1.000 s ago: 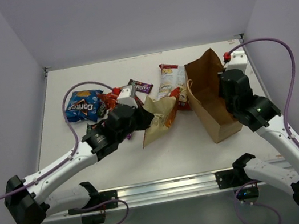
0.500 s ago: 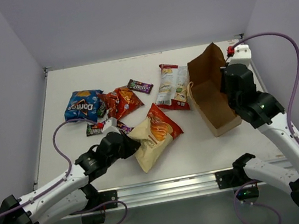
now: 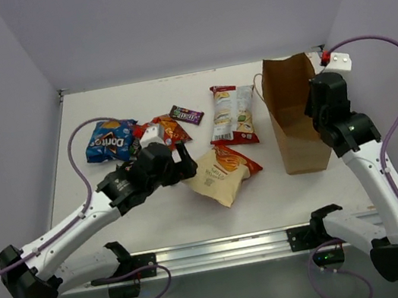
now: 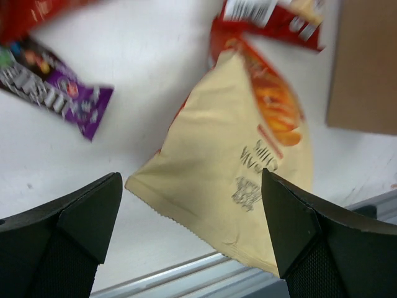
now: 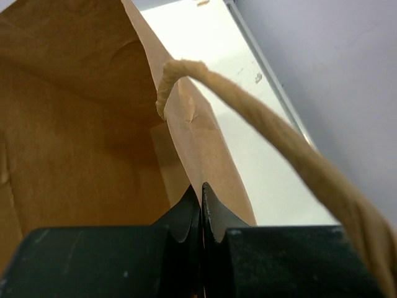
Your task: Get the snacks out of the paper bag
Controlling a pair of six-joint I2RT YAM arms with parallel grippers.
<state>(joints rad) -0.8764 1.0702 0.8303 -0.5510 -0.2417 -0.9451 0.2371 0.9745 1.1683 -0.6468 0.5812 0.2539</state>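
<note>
While the paper bag stands upright at the right of the table, the top view shows the right gripper at its upper right wall and the snacks lying out to its left. The large cream-and-orange chip bag lies nearest the bag. The white-and-red chip bag is just behind it. The purple candy bar, red-orange chip bag and blue bag lie farther left. "Doritos" can be read on the blue one. The left gripper hovers just beside the cream packet's left edge.

From the left wrist, the black fingers are spread wide with nothing between them, framing the cream packet's near corner. Its dark print is upside down and too blurred to read, and so is the white lettering on the candy bar. The packet looks puffed and light, with slick film that probably crackles and slides. The chips inside are likely to crush, so the flat crimped seam or a corner seems the safest hold.

From the right wrist, the fingers are pressed together on the thin paper wall at the rim, with the twisted handle arching past. What shows of the inside holds no packet; the bottom is hidden. The paper looks light and easily creased, so the bag would tip readily.
</note>
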